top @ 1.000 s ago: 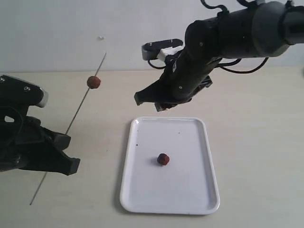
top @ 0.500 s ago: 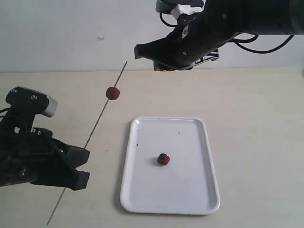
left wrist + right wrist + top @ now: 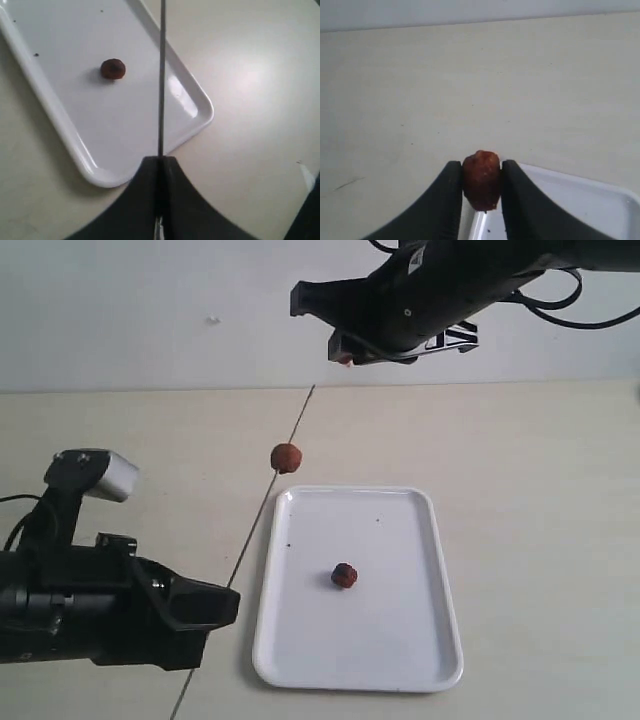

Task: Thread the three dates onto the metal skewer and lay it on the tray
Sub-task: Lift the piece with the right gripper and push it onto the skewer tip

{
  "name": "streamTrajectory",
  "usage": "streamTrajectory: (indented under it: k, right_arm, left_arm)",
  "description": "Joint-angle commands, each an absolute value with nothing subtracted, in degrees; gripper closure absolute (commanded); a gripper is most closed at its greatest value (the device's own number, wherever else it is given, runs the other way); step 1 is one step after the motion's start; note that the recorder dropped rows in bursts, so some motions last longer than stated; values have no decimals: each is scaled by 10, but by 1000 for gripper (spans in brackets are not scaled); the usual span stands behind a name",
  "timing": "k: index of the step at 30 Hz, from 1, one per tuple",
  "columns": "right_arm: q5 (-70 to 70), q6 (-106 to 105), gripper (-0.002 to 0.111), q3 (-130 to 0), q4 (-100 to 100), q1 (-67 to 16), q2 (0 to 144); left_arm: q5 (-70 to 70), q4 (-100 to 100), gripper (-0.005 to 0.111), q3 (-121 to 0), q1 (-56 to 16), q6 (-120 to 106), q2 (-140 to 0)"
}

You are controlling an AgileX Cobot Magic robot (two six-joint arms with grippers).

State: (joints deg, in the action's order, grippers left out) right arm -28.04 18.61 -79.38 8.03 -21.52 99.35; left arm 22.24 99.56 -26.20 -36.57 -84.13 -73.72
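Observation:
My left gripper (image 3: 215, 605) is shut on the thin metal skewer (image 3: 255, 525), which slants up to the right above the table; the skewer (image 3: 161, 80) runs straight out from the closed jaws in the left wrist view. One date (image 3: 286, 457) is threaded high on the skewer. A second date (image 3: 344, 575) lies on the white tray (image 3: 420, 660), also seen as the date (image 3: 113, 69) on the tray (image 3: 55, 125). My right gripper (image 3: 481, 172), raised near the skewer's tip, is shut on a third date (image 3: 481, 179), just visible as a red date (image 3: 345, 359) under the arm.
The beige table (image 3: 540, 470) surrounds the tray on all sides. A pale wall (image 3: 150, 310) stands behind it. The left arm's black body (image 3: 90, 610) fills the lower left corner, close to the tray's left rim.
The left gripper has carried the skewer and its date rightward, toward the tray. The right arm has risen from above the tray to the wall's height, holding its date.

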Motion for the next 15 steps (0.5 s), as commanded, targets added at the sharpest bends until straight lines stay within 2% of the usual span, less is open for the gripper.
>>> streamTrajectory:
  k: [1, 15]
  right_arm:
    - [-297, 131, 81, -798, 138, -213, 973]
    - [-295, 65, 81, -798, 181, -213, 960]
  left_arm:
    - [260, 999, 107, -270, -365, -820, -734]
    - [334, 999, 107, -324, -365, -803, -828]
